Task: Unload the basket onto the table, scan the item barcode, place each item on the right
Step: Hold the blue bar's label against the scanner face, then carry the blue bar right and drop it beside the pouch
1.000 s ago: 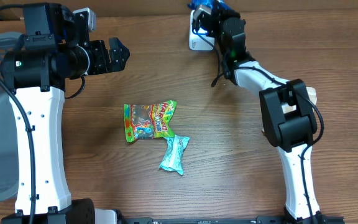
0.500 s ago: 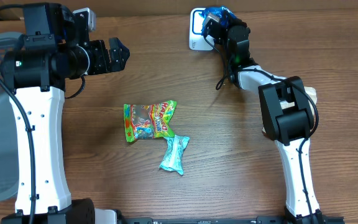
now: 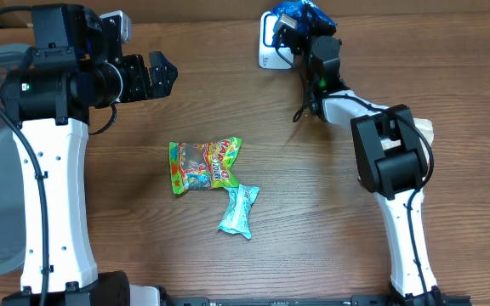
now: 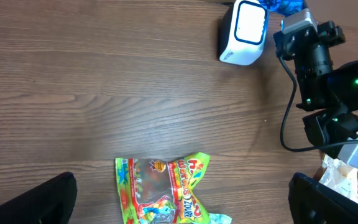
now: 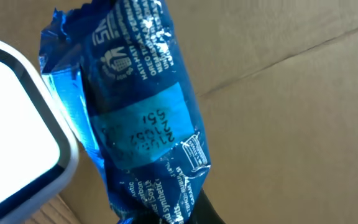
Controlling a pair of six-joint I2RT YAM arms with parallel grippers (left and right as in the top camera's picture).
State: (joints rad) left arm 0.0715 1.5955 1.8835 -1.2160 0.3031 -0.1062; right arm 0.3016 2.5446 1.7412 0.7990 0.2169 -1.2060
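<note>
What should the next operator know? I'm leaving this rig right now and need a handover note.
Left end effector: open, empty, above the left side of the table.
Right end effector: shut on the blue packet, holding it beside the white scanner at the far edge.
Green candy bag and teal packet: lying mid-table, touching, ungripped.
Done: blue packet brought to the scanner.
Left: confirm the scan; I cannot tell whether it registered. The other two items probably follow.
</note>
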